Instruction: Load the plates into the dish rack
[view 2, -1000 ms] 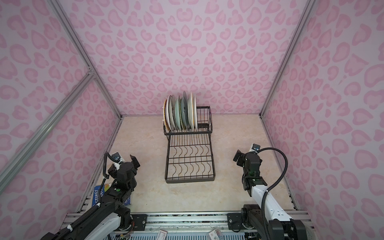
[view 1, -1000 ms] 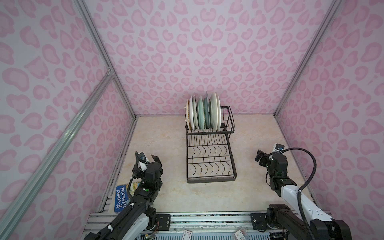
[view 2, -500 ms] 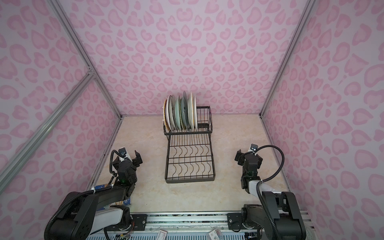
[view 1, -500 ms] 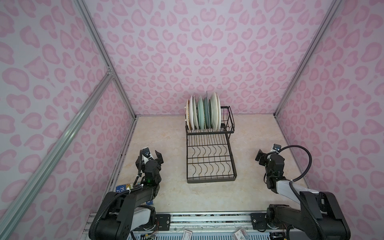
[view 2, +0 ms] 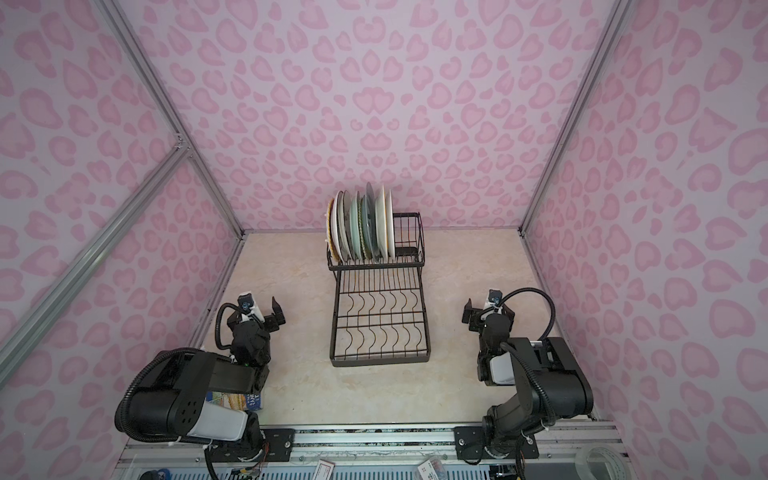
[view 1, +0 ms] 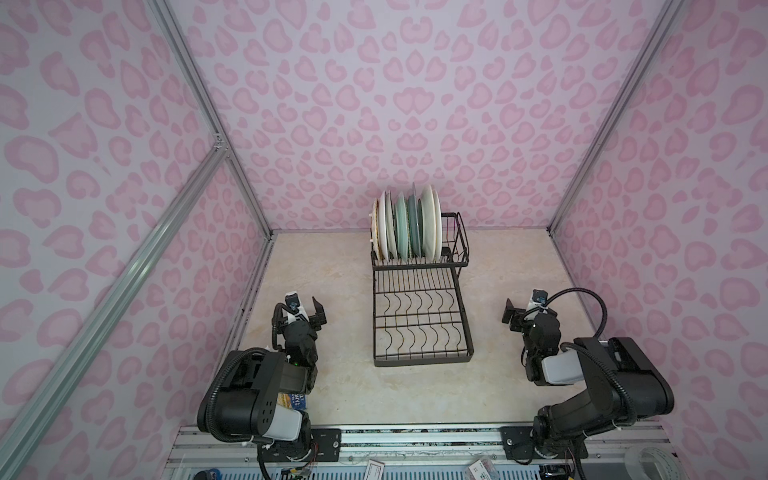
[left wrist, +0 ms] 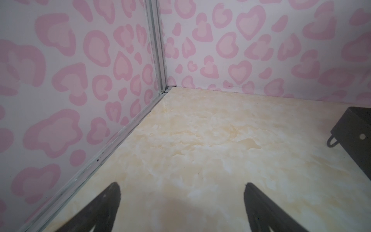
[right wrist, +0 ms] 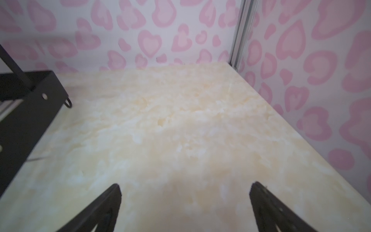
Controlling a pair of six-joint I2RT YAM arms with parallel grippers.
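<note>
Several plates point(view 1: 405, 226) stand on edge, packed side by side, in the raised back tier of the black wire dish rack point(view 1: 422, 361), seen in both top views point(view 2: 380, 361). The rack's flat lower tier holds nothing. My left gripper point(view 1: 300, 313) hangs low over the table left of the rack, open and empty; in the left wrist view its fingertips point(left wrist: 115, 188) are spread over bare table. My right gripper point(view 1: 528, 316) sits right of the rack, open and empty, as the right wrist view point(right wrist: 185, 185) shows. A rack corner point(left wrist: 353, 132) shows at that view's edge.
A blue-covered book point(view 1: 293, 401) lies partly under my left arm near the front rail. Pink-patterned walls close in the table on three sides, with metal posts at the corners point(left wrist: 158, 60). The rack's side point(right wrist: 30, 104) stands close to my right gripper.
Both arms have folded back toward the front rail, their elbows now raised. The grippers stay open and about where they were beside the rack. The plates and rack have not moved.
</note>
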